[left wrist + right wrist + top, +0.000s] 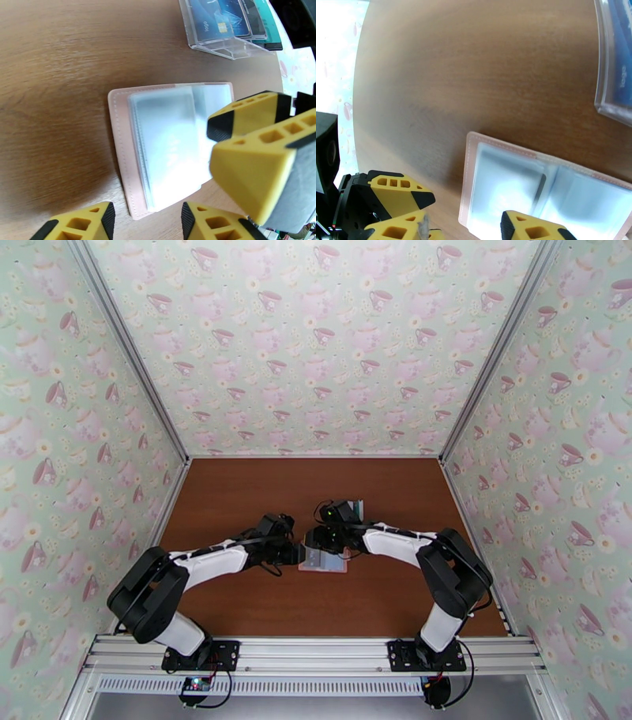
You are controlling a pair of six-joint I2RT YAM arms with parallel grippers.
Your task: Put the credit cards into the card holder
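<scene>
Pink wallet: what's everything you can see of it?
The wallet is a small pink folder with stitched edges, soft like leather or vinyl, holding glossy pale see-through pockets. It lies opened flat on the brown wooden table, near a clear card rack. The left gripper and right gripper hang open close over it; whether either touches it is unclear.

This is a robot test cell in a lab. 2 white-and-black arms, the left arm (209,562) and the right arm (391,544), are bolted to an aluminium rail (316,654) at the near edge of a wood-grain tabletop (237,500). Aluminium posts (130,350) frame 3 walls (316,343) papered with teacups and teapots, closing the tabletop in like a booth. The left end effector (148,217) and the right end effector (463,227) have yellow-and-black fingers.
</scene>
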